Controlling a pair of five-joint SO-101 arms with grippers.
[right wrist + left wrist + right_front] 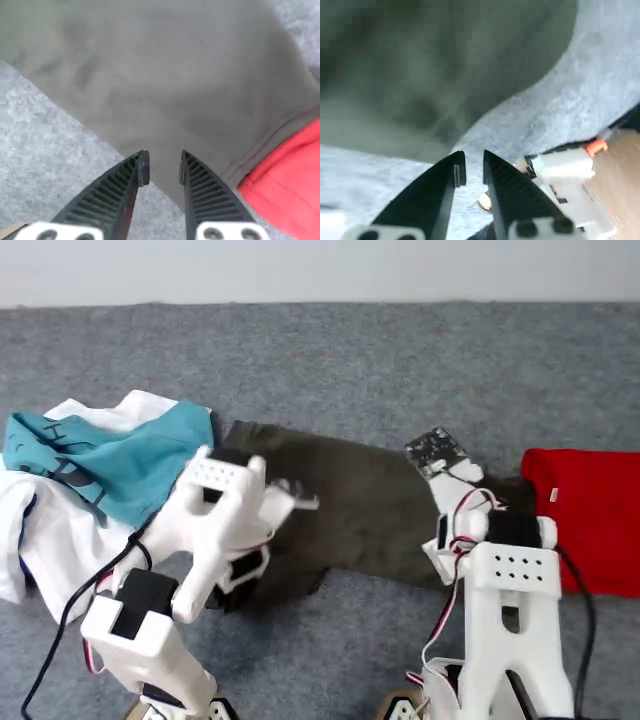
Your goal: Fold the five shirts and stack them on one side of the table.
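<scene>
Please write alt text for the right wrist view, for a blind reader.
The right gripper, jaws slightly open, sits above the edge of an olive shirt on grey carpet. A red shirt lies against its hem.

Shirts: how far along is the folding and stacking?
Done, apparently: the red shirt lies as a neat rectangle at one side. In hand: the olive shirt is spread in the middle; the left gripper and right gripper sit at its near edge, fingers open, holding nothing. Still to do: the teal shirt and white shirt lie crumpled together, unfolded.
</scene>
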